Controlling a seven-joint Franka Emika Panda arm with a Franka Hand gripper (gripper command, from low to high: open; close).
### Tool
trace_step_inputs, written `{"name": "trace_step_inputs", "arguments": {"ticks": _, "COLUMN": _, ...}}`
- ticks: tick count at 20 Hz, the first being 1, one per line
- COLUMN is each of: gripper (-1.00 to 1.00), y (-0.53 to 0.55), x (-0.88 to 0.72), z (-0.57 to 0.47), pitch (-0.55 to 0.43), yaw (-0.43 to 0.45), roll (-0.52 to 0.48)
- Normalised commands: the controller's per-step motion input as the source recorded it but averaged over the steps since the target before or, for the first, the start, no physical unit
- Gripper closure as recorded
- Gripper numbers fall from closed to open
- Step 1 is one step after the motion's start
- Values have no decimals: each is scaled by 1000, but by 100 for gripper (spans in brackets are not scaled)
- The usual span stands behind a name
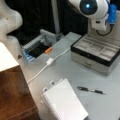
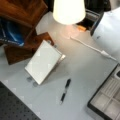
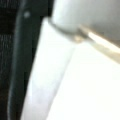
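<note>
Spiral notebook and pen lie untouched on the surface while the arm hangs above the open compartment box, its tool's opening impossible to tell.

- No legible text, label, brand, number or sign appears on the notebook, the pen or the compartment box.
- The wrist view likewise shows no readable marking.
</note>
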Motion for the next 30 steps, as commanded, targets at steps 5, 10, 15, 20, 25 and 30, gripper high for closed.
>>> {"name": "trace_step_inputs", "arguments": {"ticks": 5, "gripper": -100, "y": 241, "x": 121, "z": -92, "pitch": 76, "yaw": -73, "roll": 74}}
{"name": "trace_step_inputs", "arguments": {"ticks": 10, "gripper": -100, "y": 145, "x": 181, "z": -49, "pitch": 58, "yaw": -53, "roll": 80}}
{"name": "trace_step_inputs", "arguments": {"ticks": 15, "gripper": -100, "y": 54, "x": 238, "z": 54, "pitch": 76, "yaw": -59, "roll": 83}}
{"name": "trace_step_inputs", "arguments": {"ticks": 20, "gripper": -100, "y": -86, "x": 288, "z": 174, "pitch": 142, "yaw": -63, "roll": 43}}
{"name": "trace_step_inputs", "arguments": {"ticks": 25, "gripper": -100, "y": -300, "x": 322, "z": 264, "pitch": 196, "yaw": -29, "roll": -47}}
{"name": "trace_step_inputs", "arguments": {"ticks": 30, "gripper": -100, "y": -445, "x": 343, "z": 223, "pitch": 190, "yaw": 66, "roll": -189}}
